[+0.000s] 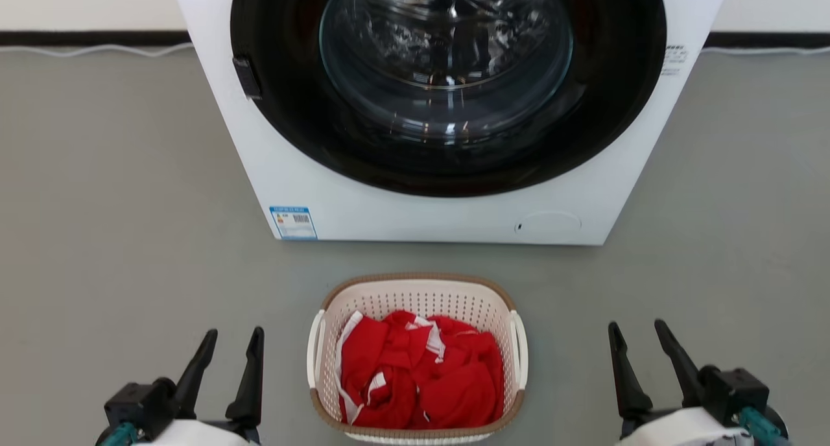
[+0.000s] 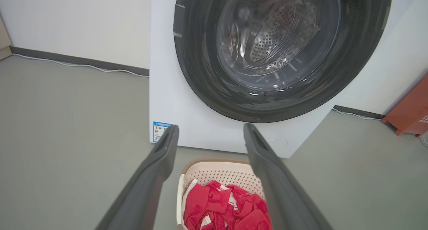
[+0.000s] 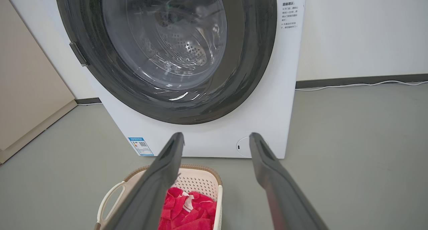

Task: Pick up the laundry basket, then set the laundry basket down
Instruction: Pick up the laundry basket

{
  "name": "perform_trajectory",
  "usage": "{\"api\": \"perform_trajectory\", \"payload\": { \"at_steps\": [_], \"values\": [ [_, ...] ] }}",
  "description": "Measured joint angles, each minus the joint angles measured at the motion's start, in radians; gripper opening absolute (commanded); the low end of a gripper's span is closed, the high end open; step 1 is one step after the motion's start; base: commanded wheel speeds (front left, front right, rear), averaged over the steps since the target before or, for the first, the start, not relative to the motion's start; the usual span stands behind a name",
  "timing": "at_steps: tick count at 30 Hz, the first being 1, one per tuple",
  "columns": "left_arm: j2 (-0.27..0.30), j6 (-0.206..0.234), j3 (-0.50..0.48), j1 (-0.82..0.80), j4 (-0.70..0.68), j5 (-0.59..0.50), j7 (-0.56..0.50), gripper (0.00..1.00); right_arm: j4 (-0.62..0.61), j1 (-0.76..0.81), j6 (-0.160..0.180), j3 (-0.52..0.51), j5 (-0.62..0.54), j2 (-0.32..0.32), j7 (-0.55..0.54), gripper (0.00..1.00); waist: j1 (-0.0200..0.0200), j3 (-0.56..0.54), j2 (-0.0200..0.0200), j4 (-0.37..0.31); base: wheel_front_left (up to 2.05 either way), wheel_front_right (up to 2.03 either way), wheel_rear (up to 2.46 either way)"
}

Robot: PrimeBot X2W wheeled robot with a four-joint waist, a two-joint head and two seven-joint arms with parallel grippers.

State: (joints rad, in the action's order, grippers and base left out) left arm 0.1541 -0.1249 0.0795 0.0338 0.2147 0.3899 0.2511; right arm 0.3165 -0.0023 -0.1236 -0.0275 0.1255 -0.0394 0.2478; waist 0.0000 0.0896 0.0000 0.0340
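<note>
The laundry basket (image 1: 425, 300) sits on the grey floor, cream-white and perforated with a brown rim and white side handles, holding red cloth (image 1: 421, 375). My left gripper (image 1: 233, 341) stands open to the basket's left, apart from it. My right gripper (image 1: 639, 331) stands open to its right, also apart. The left wrist view has the basket (image 2: 217, 173) between and below the fingers (image 2: 160, 156). In the right wrist view the basket (image 3: 200, 180) lies low and left, partly behind the left finger (image 3: 167, 163).
A white front-loading washing machine (image 1: 447, 206) with a dark round door stands just beyond the basket. A white cable (image 1: 97, 49) runs along the wall base. An orange-red object (image 2: 411, 113) sits by the wall at the right of the left wrist view.
</note>
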Motion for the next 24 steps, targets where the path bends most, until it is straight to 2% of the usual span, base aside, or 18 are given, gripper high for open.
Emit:
{"api": "perform_trajectory", "payload": {
  "at_steps": [9,24],
  "values": [
    [0.018,0.000,0.007,-0.095,-0.003,0.046,0.000,1.00,0.017,-0.099,0.000,0.009,0.010,-0.003,0.000,1.00,0.0000,0.113,0.0000,0.003,0.00,0.00,0.00],
    [0.090,0.000,0.051,-0.281,0.022,0.116,0.005,1.00,0.069,-0.313,0.000,0.049,0.026,-0.012,0.000,1.00,0.0000,0.356,0.0000,-0.007,0.00,0.00,0.00]
  ]
}}
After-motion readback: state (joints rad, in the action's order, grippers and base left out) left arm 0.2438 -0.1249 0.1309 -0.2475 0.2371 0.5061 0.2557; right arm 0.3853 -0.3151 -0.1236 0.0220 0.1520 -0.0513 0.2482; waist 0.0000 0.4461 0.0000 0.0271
